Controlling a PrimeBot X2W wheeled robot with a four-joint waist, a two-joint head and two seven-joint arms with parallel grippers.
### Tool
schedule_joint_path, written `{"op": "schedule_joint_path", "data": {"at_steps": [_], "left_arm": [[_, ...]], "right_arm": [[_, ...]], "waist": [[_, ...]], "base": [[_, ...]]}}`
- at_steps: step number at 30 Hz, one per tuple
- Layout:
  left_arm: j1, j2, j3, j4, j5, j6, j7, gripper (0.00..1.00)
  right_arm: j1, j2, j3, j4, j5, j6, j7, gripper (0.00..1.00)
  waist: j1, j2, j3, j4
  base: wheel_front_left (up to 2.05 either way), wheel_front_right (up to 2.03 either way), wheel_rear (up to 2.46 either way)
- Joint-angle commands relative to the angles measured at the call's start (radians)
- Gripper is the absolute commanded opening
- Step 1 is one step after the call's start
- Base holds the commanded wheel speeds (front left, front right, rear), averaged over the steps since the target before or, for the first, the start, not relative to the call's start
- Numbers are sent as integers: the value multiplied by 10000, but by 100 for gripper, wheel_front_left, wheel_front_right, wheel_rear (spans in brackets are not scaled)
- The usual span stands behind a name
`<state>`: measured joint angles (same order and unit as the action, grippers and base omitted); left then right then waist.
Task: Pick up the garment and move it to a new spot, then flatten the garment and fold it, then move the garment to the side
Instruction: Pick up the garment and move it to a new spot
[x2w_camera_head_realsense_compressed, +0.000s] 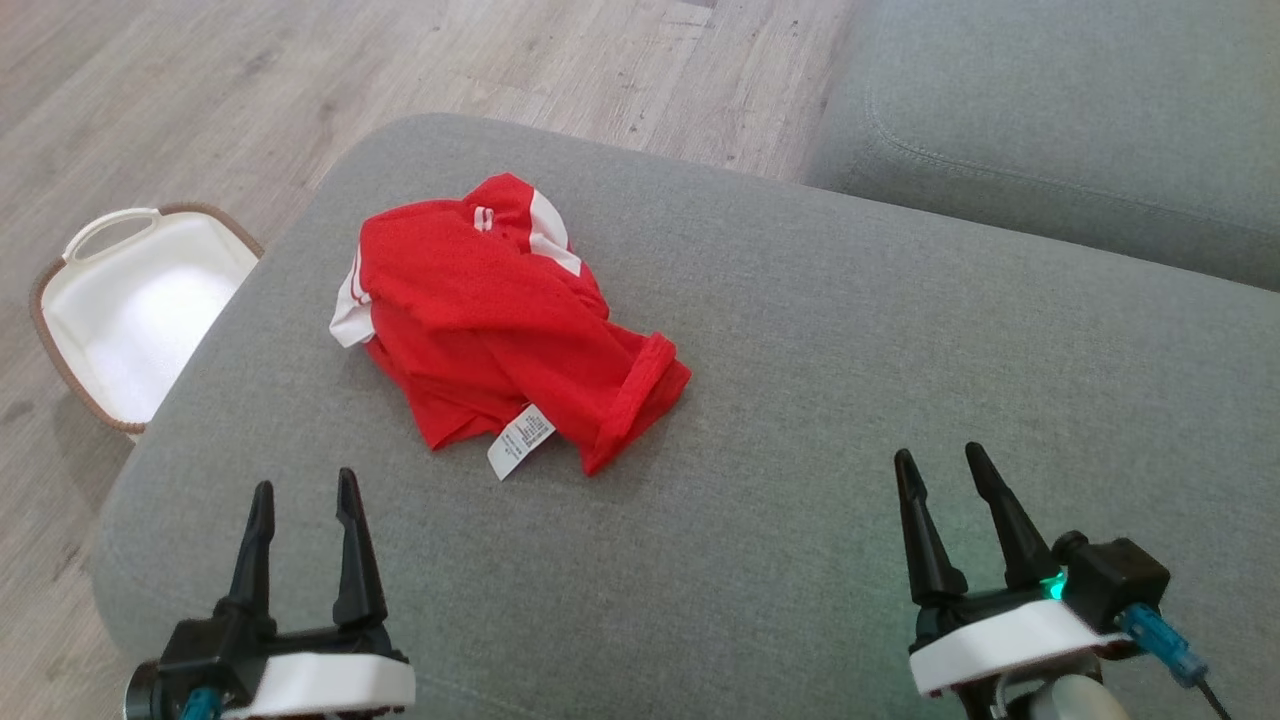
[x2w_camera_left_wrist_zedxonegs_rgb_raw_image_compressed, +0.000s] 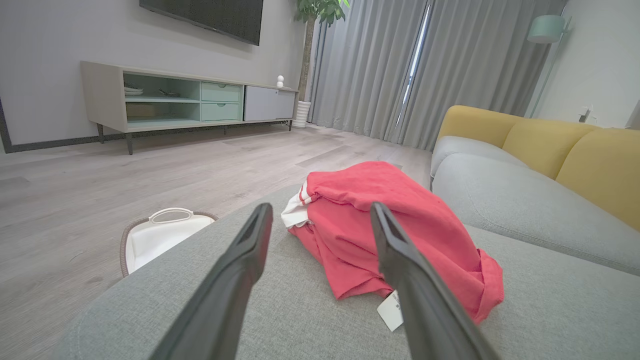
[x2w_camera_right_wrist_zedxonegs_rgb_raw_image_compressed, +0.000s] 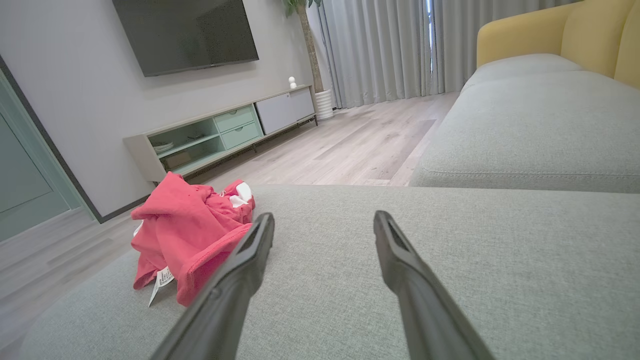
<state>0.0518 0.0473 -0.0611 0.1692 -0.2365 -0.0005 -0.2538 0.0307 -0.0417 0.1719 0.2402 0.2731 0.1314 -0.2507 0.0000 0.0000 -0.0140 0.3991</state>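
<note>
A crumpled red garment (x2w_camera_head_realsense_compressed: 500, 320) with white trim is being carried by a broad grey cushion (x2w_camera_head_realsense_compressed: 850, 420), and it is lying bunched on the cushion's far-left part as seen from the head view. A white care label (x2w_camera_head_realsense_compressed: 520, 442) is being shown at the garment's near edge, resting on the grey fabric.

The left gripper (x2w_camera_head_realsense_compressed: 305, 480) is being held low over the near-left part of the cushion. Its two dark fingers are being held wide apart with nothing between them, and the garment is lying a little beyond their tips, not touched. The right gripper (x2w_camera_head_realsense_compressed: 940, 451) is being held over the near-right part of the cushion, likewise spread wide and empty, well apart from the garment. Whether either gripper is touching the cushion is not being made clear by these views.

A white basket (x2w_camera_head_realsense_compressed: 50, 340) with a brown rim is being seen on the wooden floor (x2w_camera_head_realsense_compressed: 300, 80), just beside the cushion's left edge. A grey sofa seat (x2w_camera_head_realsense_compressed: 1050, 130) is being seen beyond the cushion at the far right.
</note>
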Motion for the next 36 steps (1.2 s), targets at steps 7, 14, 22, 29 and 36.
{"op": "schedule_joint_path", "data": {"at_steps": [7, 14, 22, 29, 36], "left_arm": [[-254, 30, 572, -415, 111, -33, -80, 100], [-1212, 495, 1145, -496, 544, -374, -80, 100], [-4628, 2505, 835, 963, 904, -1112, 671, 100], [-7353, 3817, -365, 3610, 232, -1293, 3034, 100], [-8393, 4710, -2269, 5564, -1429, -1299, 4625, 100]], "right_arm": [[-420, -85, 323, -272, 38, -7, -111, 100], [-739, -85, 153, -440, -265, -7, -111, 100], [-1280, -85, -392, -788, -878, -7, -111, 100], [-1727, -85, -832, -1084, -1134, -7, -111, 100], [-1980, -85, -883, -1288, -1218, -7, -111, 100]], "waist": [[0, 0, 108, -120], [0, 0, 769, -494], [0, 0, 1949, -856], [0, 0, 2733, -1288], [0, 0, 3301, -1792]], "base": [[0, 0, 0], [0, 0, 0], [0, 0, 0], [0, 0, 0], [0, 0, 0]]}}
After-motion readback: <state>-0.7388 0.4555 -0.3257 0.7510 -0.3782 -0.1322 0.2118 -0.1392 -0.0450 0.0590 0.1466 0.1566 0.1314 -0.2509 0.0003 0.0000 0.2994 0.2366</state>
